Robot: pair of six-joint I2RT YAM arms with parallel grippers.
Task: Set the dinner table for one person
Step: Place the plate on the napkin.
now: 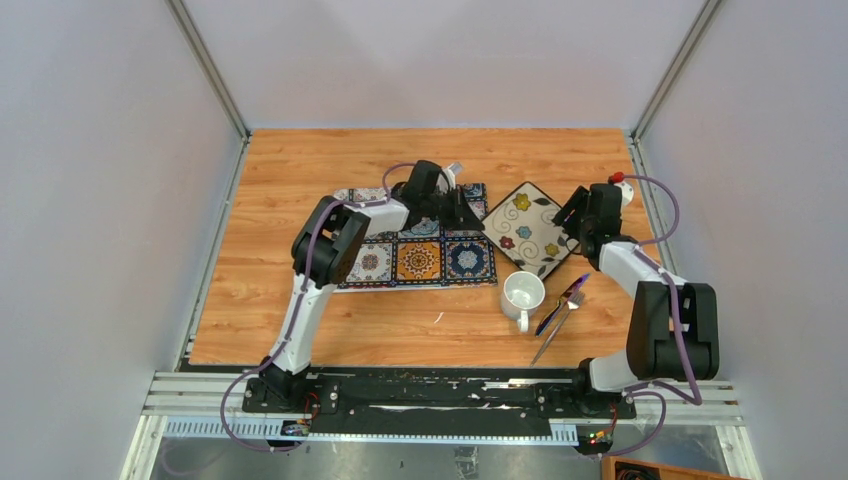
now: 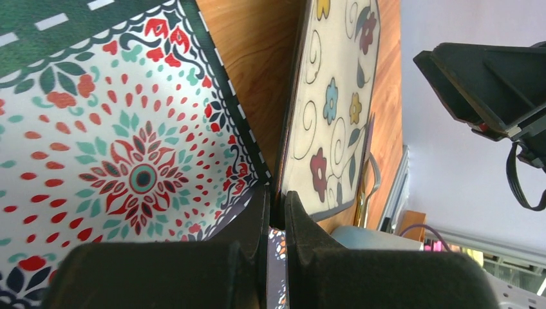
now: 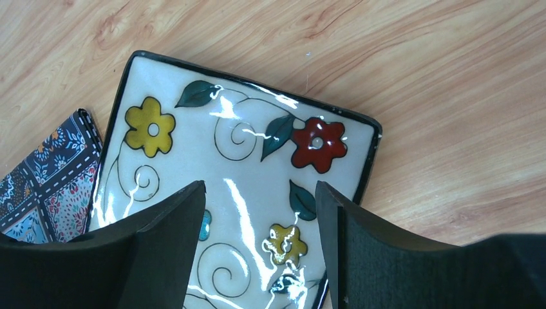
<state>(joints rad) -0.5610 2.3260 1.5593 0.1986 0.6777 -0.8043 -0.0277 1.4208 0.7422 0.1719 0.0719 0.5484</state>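
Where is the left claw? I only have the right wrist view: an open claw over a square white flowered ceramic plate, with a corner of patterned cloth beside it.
Observer: The left claw is shut on the left corner of the plate, by the right edge of the colourful tile-patterned cloth placemat.
Operator: Is anything else set out?
Observer: A white ceramic mug stands upright on the wooden dinner table, nearer the arms' bases than the plate.
Operator: Cutlery?
Observer: A metal fork and a purple-handled utensil lie right of the mug.
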